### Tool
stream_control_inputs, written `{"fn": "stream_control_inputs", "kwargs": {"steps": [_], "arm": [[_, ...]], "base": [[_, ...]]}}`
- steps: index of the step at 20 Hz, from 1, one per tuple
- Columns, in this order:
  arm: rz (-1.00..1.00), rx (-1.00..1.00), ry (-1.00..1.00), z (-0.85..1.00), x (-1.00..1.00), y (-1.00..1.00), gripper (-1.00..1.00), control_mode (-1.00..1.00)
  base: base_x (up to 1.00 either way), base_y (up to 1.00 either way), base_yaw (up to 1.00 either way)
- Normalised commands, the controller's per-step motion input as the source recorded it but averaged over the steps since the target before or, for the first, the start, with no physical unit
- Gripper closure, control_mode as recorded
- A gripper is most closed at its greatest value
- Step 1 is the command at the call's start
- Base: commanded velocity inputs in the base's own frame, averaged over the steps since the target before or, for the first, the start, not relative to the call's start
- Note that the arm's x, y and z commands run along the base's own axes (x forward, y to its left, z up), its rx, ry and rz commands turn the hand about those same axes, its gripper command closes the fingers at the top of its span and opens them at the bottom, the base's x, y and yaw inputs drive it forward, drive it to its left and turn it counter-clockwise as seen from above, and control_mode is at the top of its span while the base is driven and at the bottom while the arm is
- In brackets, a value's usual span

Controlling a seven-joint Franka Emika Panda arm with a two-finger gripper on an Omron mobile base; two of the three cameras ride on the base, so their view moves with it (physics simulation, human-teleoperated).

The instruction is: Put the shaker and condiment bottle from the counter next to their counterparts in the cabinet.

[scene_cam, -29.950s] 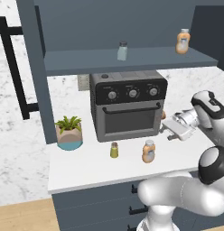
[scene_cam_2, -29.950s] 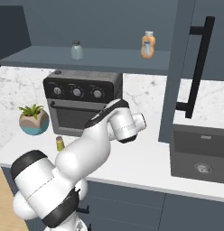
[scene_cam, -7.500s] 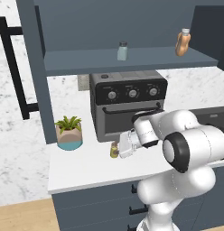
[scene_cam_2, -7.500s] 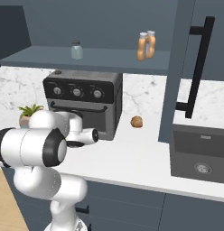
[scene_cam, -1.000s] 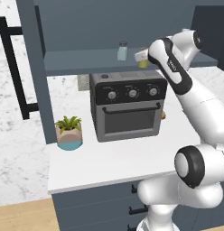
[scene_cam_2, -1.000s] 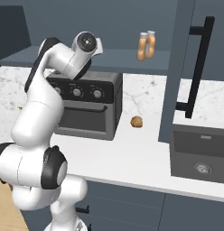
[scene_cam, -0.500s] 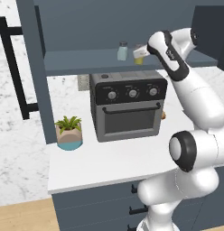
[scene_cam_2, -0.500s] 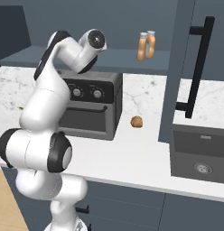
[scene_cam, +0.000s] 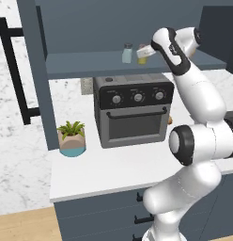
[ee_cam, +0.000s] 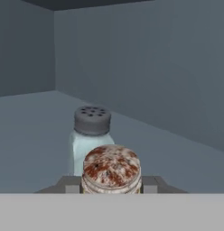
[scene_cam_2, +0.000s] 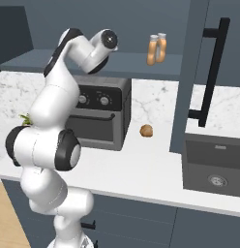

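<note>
Yellow-green and squat, the shaker (scene_cam: pixel 142 57) sits clenched in the gripper (scene_cam: pixel 143 52) up at the cabinet (scene_cam: pixel 123 28) shelf in the left base view. It stands upright, long axis vertical, cap up, just beside the pale grey-blue shaker (scene_cam: pixel 127 53) on the shelf board. Below, the black toaster oven (scene_cam: pixel 133 109) squats on the desk (scene_cam: pixel 113 174), a potted plant (scene_cam: pixel 71 137) to its left; the long black door handle (scene_cam: pixel 14 75) runs down the left side.

Over to the right base view: the white arm rises and folds toward the shelf, its wrist hiding what it carries. Two orange bottles (scene_cam_2: pixel 157 49) stand side by side farther right on the shelf, well apart from the arm. A small brown lump (scene_cam_2: pixel 146 131) lies on the desk near the oven, and the sink (scene_cam_2: pixel 216 167) is at far right.

Hand view now: the shaker's rust-speckled tan cap (ee_cam: pixel 111 168) fills the foreground between the fingers, upright. Right behind it stands the grey-blue shaker with its dark perforated cap; whether they touch, I cannot tell.
</note>
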Motion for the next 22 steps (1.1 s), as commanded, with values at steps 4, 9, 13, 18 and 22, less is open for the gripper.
{"fn": "stream_control_inputs", "kwargs": {"steps": [4, 9, 13, 18, 22], "arm": [[0.01, 0.00, 0.00, 0.00, 0.27, 0.00, 1.00, -1.00], [0.02, 0.00, 0.00, -0.02, 0.31, 0.00, 1.00, -1.00], [0.02, 0.00, 0.00, -0.11, 0.26, 0.00, 1.00, -1.00], [0.01, 0.00, 0.00, -0.18, 0.17, 0.00, -1.00, -1.00], [0.00, 0.00, -0.01, -0.14, 0.01, 0.00, -1.00, -1.00]], "base": [[0.00, 0.00, 0.00], [0.00, 0.00, 0.00], [0.00, 0.00, 0.00], [0.00, 0.00, 0.00], [0.00, 0.00, 0.00]]}}
